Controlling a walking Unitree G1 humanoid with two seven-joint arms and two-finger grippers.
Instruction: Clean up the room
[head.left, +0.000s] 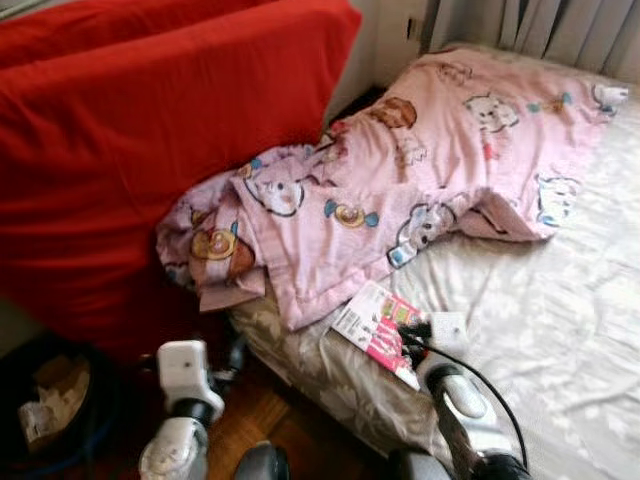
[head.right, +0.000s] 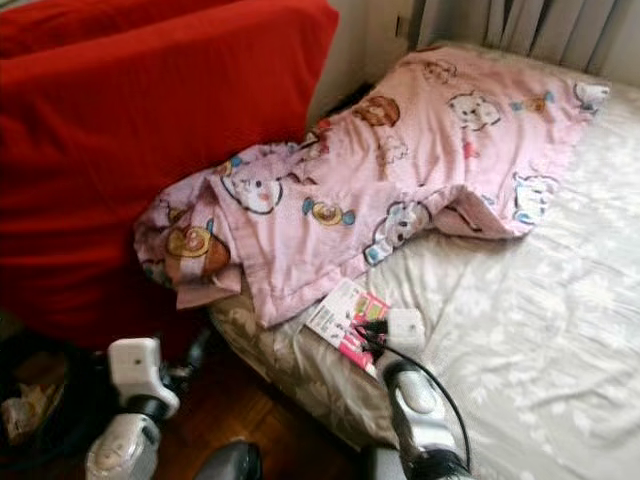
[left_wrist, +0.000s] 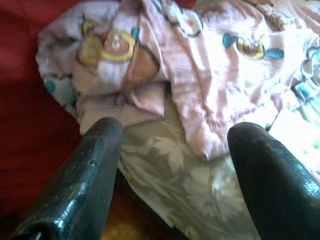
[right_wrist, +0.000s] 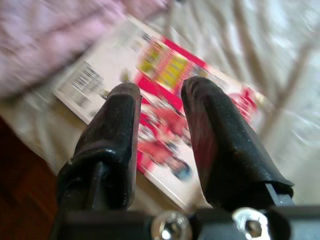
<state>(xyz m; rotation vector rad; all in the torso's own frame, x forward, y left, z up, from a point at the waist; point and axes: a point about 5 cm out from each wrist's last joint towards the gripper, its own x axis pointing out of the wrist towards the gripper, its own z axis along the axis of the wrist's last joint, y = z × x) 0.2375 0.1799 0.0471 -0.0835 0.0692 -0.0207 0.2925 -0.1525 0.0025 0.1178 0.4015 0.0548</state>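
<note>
- Left eye view shows a bed (head.left: 560, 330) with a pale floral sheet, and a pink cartoon-print blanket (head.left: 400, 190) lies crumpled over its upper part and hangs over the near corner.
- On the sheet, just below the blanket's edge and close to the side of the bed, lies a pink-and-white packet (head.left: 375, 325) with a barcode — it is flat on the sheet.
- The right gripper (head.left: 412, 338) is at the packet's near edge. In the right wrist view its two black fingers (right_wrist: 112, 135) stand with a narrow gap between them, right over the packet (right_wrist: 165, 100); they hold nothing, and it cannot be told if the tips touch the printed face.
- A black cable (head.left: 490, 385) runs in a loop from the right wrist over the sheet.
- The left gripper (left_wrist: 172, 135) is lower, beside the bed corner, over the wooden floor (head.left: 255, 415). In the left wrist view its fingers (left_wrist: 85, 175) are spread wide and empty — they point toward the hanging blanket corner and the sheet under it.
- A large red sofa (head.left: 130, 150) stands against the bed's side, and the blanket touches it.
- At the far left on the floor is a dark bin (head.left: 50, 410) with crumpled paper inside.
- Grey curtains (head.left: 540, 30) hang behind the bed.
</note>
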